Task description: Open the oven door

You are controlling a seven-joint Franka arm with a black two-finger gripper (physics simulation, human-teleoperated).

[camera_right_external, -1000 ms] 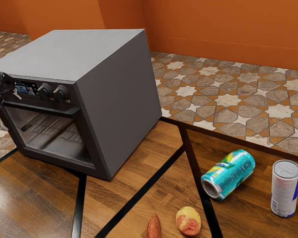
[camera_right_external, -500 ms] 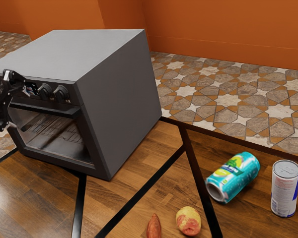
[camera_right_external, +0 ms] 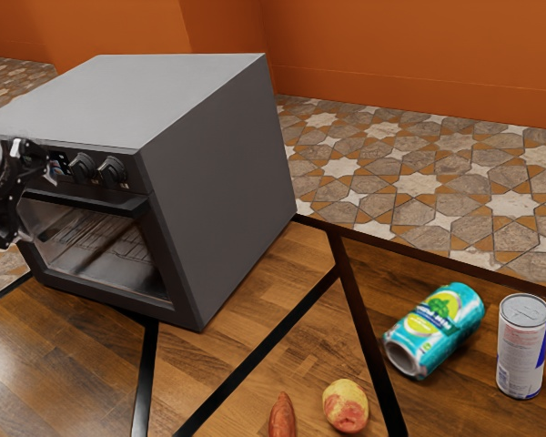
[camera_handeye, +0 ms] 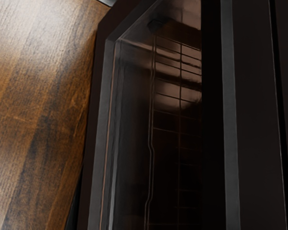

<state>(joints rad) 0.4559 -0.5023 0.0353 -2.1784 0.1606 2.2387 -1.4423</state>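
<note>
While the tool (camera_right_external: 38, 201) hangs spread by the oven door (camera_right_external: 100, 253), sideways teal can (camera_right_external: 437, 328), upright can (camera_right_external: 521, 350)

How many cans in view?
2: teal can lying on its side, white can standing upright beside it, toward the exterior view's right. The oven could hide others.

On the brown wooden table (camera_right_external: 255, 296), a grey box-shaped oven (camera_right_external: 227, 200) stands left of centre in the exterior view, a thin metal wire rack (camera_handeye: 181, 105) inside it. At lower right, a teal cylindrical metal can (camera_right_external: 434, 330) lies just left of an upright white cylindrical metal can (camera_right_external: 520, 350). Bottom centre, a reddish-brown tapered root (camera_right_external: 282, 417) sits left of a round red-and-yellow fruit (camera_right_external: 345, 405).
</note>
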